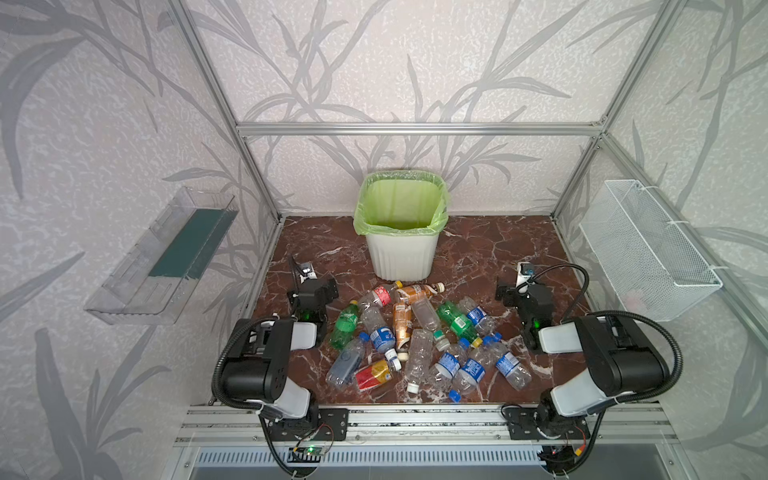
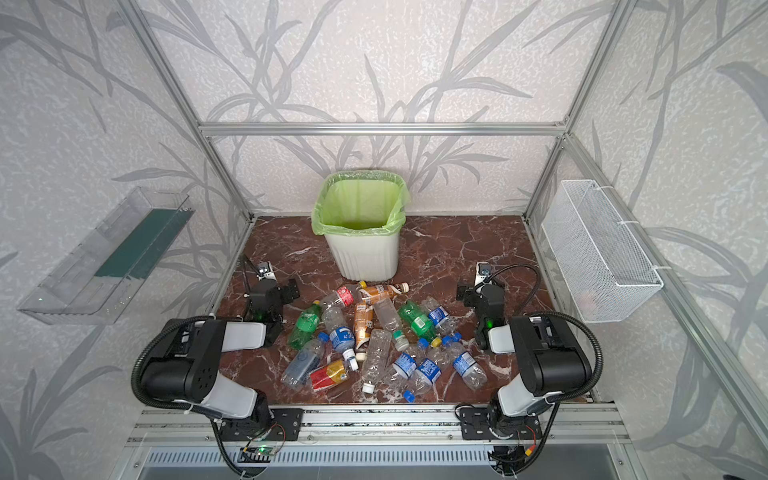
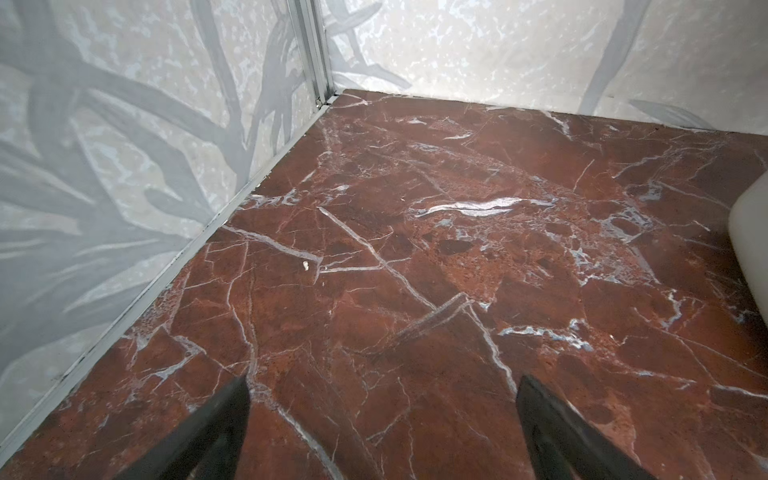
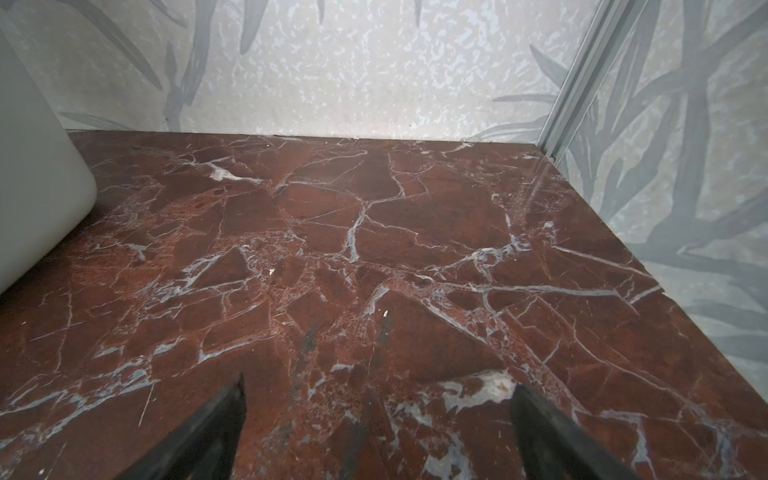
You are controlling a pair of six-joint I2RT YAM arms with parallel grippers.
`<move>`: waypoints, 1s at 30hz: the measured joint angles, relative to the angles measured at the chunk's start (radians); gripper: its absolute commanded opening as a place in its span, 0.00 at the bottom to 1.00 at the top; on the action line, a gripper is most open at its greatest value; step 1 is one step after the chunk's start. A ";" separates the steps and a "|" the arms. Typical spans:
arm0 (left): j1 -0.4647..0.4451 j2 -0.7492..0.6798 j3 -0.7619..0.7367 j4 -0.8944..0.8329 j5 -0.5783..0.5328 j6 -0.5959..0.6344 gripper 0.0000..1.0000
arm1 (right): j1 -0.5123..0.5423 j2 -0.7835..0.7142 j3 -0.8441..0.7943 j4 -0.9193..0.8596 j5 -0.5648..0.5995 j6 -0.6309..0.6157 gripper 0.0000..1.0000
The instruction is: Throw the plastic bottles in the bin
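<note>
The plastic bottles (image 1: 415, 340) fill the middle of the counter (image 1: 478, 249) in a tight, overlapping heap with hardly a gap between them. From that heap the bin (image 1: 401, 253) blocks 12 o'clock, standing close to the farthest bottles. The left gripper (image 1: 311, 289) at 10 o'clock and the right gripper (image 1: 519, 289) at 2 o'clock flank the heap, with the side walls (image 3: 104, 166) near beyond them. Bare marble lies free on both sides of the bin, and both wrist views show it unobstructed ahead of the wide-spread jaws, out to the far corners.
</note>
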 measured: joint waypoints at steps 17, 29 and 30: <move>0.000 0.000 0.000 0.000 0.000 0.000 0.99 | 0.013 0.000 0.034 -0.076 -0.172 -0.063 0.99; 0.000 0.000 0.000 0.000 0.000 0.000 0.99 | 0.013 0.000 0.035 -0.088 -0.184 -0.069 0.99; 0.000 0.000 0.000 0.000 0.000 0.000 0.99 | 0.012 0.000 0.035 -0.088 -0.184 -0.069 0.99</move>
